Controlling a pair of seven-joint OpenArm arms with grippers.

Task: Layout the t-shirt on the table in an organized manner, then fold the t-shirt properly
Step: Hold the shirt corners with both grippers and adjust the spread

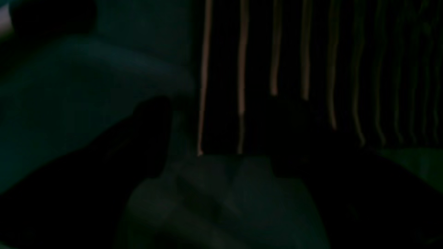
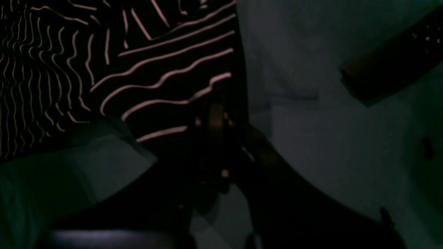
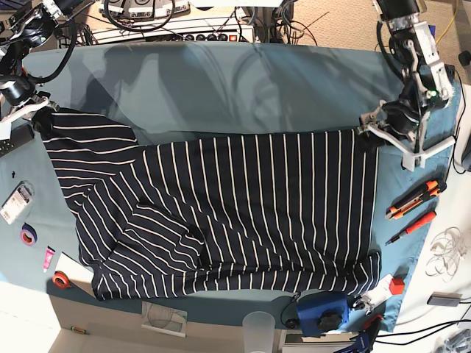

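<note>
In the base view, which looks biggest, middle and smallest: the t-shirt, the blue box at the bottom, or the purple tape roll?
Largest to smallest:
1. t-shirt
2. blue box
3. purple tape roll
The gaps are wide, so nearness to the camera hardly matters.

1. We see bare table (image 3: 243, 88) along the far edge, open for passing.
2. The t-shirt (image 3: 243, 213) covers the middle.
3. Tape rolls (image 3: 29, 237) crowd the left edge; a screwdriver and a cutter line the right edge.
</note>
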